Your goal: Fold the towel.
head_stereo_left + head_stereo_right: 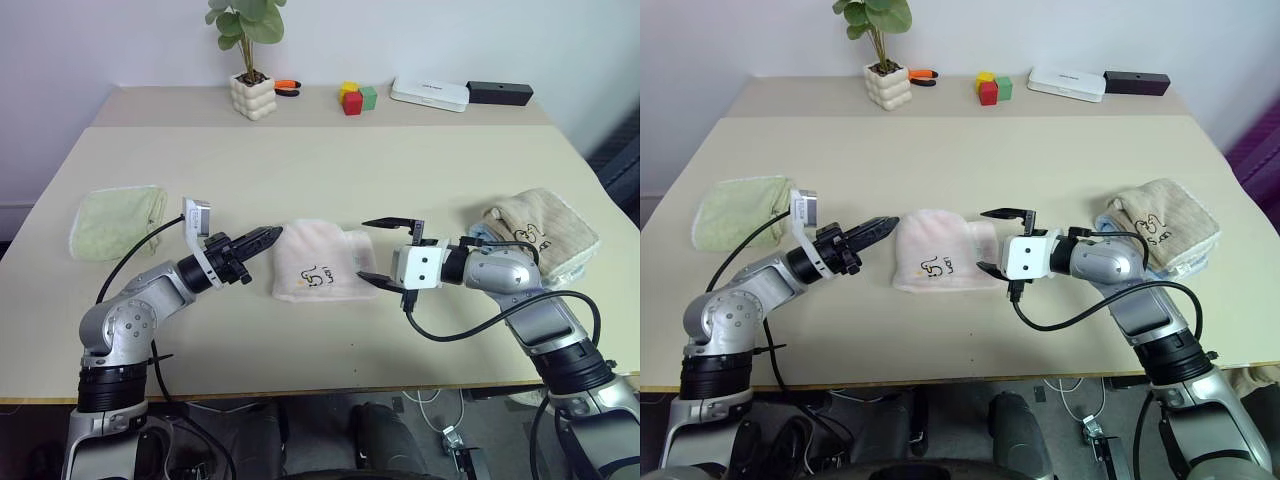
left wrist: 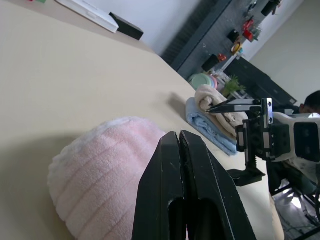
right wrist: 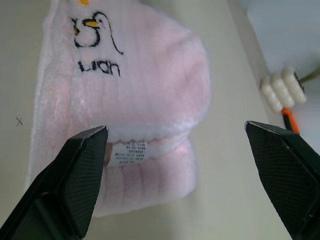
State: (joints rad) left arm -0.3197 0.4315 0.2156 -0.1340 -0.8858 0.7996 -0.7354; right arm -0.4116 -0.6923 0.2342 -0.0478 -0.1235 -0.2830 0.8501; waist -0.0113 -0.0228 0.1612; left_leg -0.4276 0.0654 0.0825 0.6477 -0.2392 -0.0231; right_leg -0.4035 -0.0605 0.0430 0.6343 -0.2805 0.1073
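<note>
The pink towel (image 1: 318,262) lies folded on the beige table (image 1: 330,170), directly between the two grippers. Its embroidered duck mark (image 1: 316,275) faces up on the near part, and a small white care label (image 3: 127,152) shows at the folded edge on the side toward the right gripper.

The left gripper (image 1: 272,236) has its two black fingers pressed fully together with nothing between them. It points across toward the towel, its tip at the towel's far-left corner; whether it touches the cloth cannot be told. In the left wrist view the closed fingers (image 2: 186,190) rise in front of the towel's rounded fold.

The right gripper (image 1: 388,252) stands wide open and holds nothing. One finger (image 1: 392,223) is raised above the other (image 1: 376,281), and the spread jaws face the towel's right edge, just beside it. In the right wrist view the towel lies between and beyond the two fingertips, apart from both.

Behind the right arm, a beige towel (image 1: 542,232) with dark embroidery rests on a blue one (image 2: 210,127). Well beyond the left arm's outer side lies a light green folded towel (image 1: 118,220). At the table's far edge, well apart from both grippers, stand a potted plant (image 1: 250,60), coloured blocks (image 1: 356,97), a white box (image 1: 430,93) and a black box (image 1: 499,93).
</note>
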